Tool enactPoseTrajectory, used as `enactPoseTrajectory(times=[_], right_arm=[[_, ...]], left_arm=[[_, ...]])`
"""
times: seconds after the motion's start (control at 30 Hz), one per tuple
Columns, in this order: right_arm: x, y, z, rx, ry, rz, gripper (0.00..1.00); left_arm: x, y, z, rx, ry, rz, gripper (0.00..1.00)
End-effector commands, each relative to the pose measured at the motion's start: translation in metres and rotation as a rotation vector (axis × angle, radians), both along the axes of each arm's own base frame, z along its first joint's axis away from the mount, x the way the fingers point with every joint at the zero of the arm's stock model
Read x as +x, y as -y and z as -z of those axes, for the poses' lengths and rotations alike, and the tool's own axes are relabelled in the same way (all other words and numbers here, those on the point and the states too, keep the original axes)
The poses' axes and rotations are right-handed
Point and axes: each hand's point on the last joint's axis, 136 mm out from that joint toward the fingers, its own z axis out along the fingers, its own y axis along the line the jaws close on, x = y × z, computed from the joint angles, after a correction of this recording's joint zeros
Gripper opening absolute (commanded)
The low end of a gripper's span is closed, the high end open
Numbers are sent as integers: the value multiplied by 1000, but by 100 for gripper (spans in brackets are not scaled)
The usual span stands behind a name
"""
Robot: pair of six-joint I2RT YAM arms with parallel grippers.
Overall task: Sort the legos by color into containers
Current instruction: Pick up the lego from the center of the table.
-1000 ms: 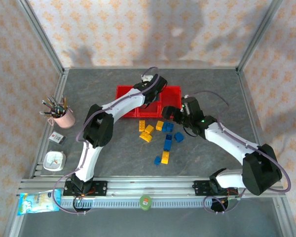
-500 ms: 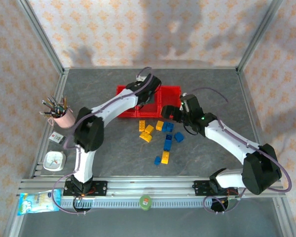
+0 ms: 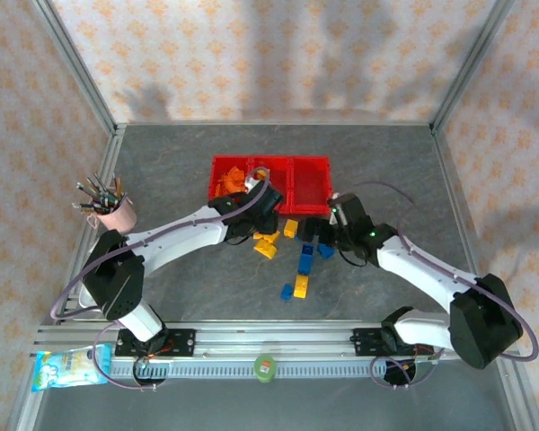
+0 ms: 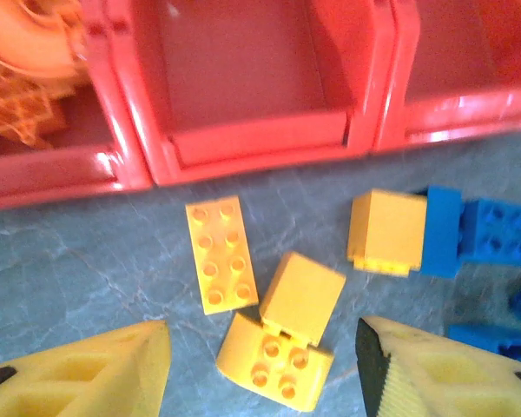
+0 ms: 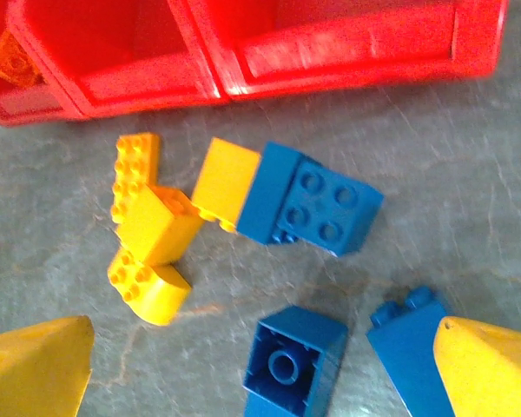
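Note:
Three joined red containers (image 3: pixel 311 182) stand mid-table; the left one holds orange legos (image 3: pixel 225 183), also seen in the left wrist view (image 4: pixel 28 54), and the middle one (image 4: pixel 243 78) holds a yellow lego. In front of them lie loose yellow legos (image 3: pixel 266 244) and blue legos (image 3: pixel 306 261). My left gripper (image 4: pixel 262 382) hangs open just above a yellow cluster: a flat brick (image 4: pixel 221 254), a cube (image 4: pixel 304 294) and a rounded brick (image 4: pixel 273 367). My right gripper (image 5: pixel 260 382) is open over an upturned blue brick (image 5: pixel 293 365), with a studded blue brick (image 5: pixel 317 204) further ahead.
A pink cup of pens (image 3: pixel 110 208) stands at the far left. A snack bag (image 3: pixel 67 368) and a green object (image 3: pixel 265 366) lie on the near rail. Metal frame posts (image 3: pixel 79 72) rise at the back corners. Both arms meet close together over the brick pile.
My left arm has drawn back from over the containers to the yellow bricks in front of them, and its jaws have opened wider. My right gripper has come a little nearer over the blue bricks.

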Motion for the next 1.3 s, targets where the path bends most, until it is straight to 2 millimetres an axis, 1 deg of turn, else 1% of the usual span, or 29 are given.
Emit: enactPoseTrajectory(times=[0.0, 0.07, 0.23, 0.4, 0.43, 0.47, 0.6, 0.8, 0.87, 1.0, 1.03, 1.13, 1.27], right_arm=[[-4, 5, -5, 41, 22, 16, 100], [-6, 10, -1, 47, 15, 32, 100], [-9, 18, 9, 42, -11, 56, 100], [-9, 19, 9, 44, -8, 64, 100], [-9, 19, 9, 44, -8, 63, 100], [-9, 19, 9, 44, -7, 62, 100], [-7, 19, 9, 44, -5, 65, 100], [-6, 18, 7, 45, -2, 65, 100], [-4, 17, 5, 49, 2, 64, 100], [1, 14, -4, 61, 19, 62, 100], [3, 13, -8, 67, 26, 61, 100], [8, 9, -20, 87, 47, 60, 100], [18, 6, -33, 99, 72, 73, 100]], left_arm=[[4, 18, 7, 14, 27, 91, 61], [7, 23, 16, 44, 27, 108, 61], [18, 26, 47, 143, -19, 113, 61], [23, 31, 68, 171, -45, 131, 60], [23, 32, 68, 175, -45, 132, 60], [24, 30, 80, 198, -65, 131, 59], [22, 31, 92, 210, -89, 136, 52], [16, 32, 97, 181, -99, 141, 38], [15, 30, 96, 182, -101, 137, 35], [14, 31, 84, 154, -94, 120, 32], [16, 32, 66, 124, -64, 111, 32], [21, 33, 37, 76, -10, 81, 33], [38, 27, -5, 20, 73, 2, 33]])
